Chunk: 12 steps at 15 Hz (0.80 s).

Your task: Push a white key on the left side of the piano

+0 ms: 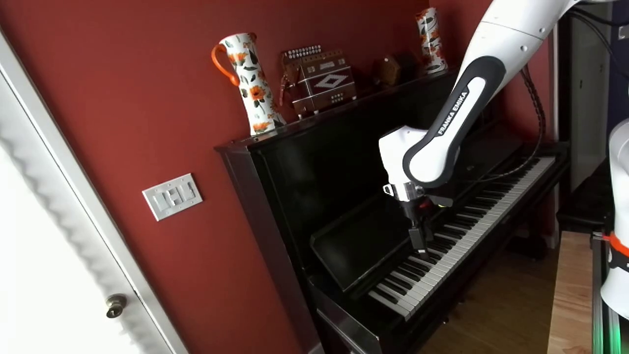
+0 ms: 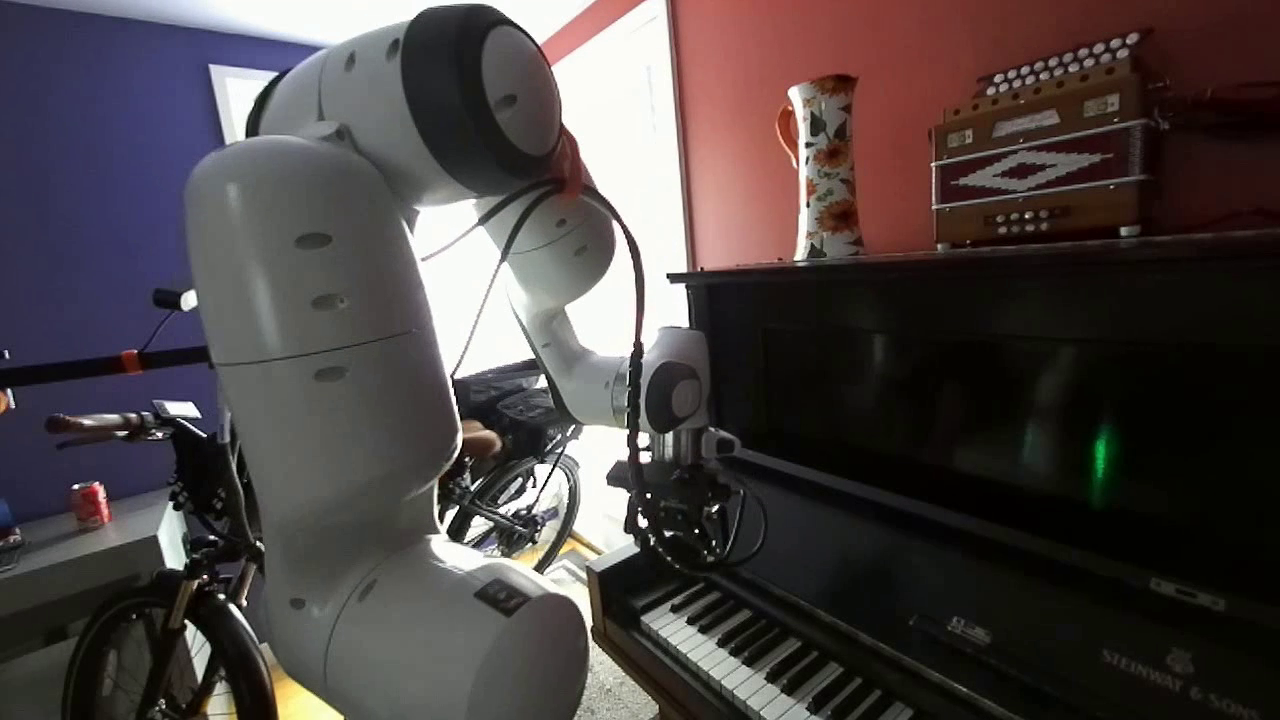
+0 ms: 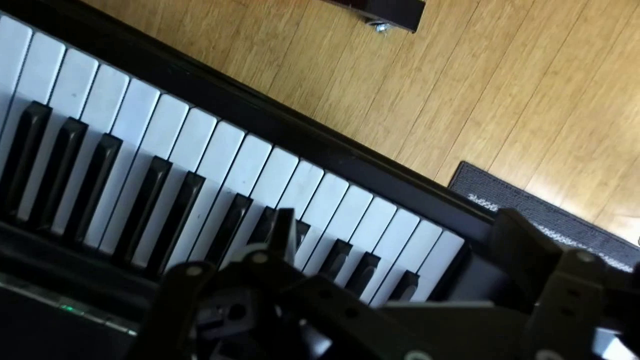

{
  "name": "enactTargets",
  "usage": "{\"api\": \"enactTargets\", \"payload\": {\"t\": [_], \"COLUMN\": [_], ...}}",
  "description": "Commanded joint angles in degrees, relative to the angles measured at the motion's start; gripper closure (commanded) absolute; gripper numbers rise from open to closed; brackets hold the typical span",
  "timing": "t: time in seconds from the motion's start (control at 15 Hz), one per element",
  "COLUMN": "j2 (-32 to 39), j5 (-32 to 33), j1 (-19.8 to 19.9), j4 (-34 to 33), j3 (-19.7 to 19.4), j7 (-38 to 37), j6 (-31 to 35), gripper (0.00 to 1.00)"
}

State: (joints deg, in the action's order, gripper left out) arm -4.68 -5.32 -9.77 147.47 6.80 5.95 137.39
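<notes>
The glossy black piano stands against the red wall and shows in both exterior views. Its white keys and black keys run diagonally across the wrist view and end at the right at a black end block. My gripper points down over the keys near that end of the keyboard. In the wrist view my gripper is open, with its fingers wide apart and nothing between them. One finger overlaps the black keys; the other lies past the last white key. I cannot tell whether a fingertip touches a key.
A floral pitcher, an accordion and another floral vase stand on the piano's top. The raised black panel is close behind the gripper. A cable hangs along the arm. A dark mat lies on the wooden floor.
</notes>
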Motion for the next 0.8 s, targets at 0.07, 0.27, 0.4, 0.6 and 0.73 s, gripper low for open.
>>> {"api": "enactTargets", "payload": {"t": [0.07,0.27,0.4,0.6,0.73], "j2": [1.2,0.7,3.6,8.9,11.8], "j5": [0.0,0.0,-2.9,-4.4,-4.7], "j1": [0.4,0.4,0.0,-0.1,0.1], "j4": [-0.3,-0.6,-1.3,-2.0,-2.0], "j3": [0.4,0.4,0.6,1.2,1.8], "j7": [0.1,0.1,0.8,0.8,-0.2], "j6": [0.3,0.3,2.6,5.9,10.0], "gripper": [0.00,0.00,0.00,0.00,0.26]}}
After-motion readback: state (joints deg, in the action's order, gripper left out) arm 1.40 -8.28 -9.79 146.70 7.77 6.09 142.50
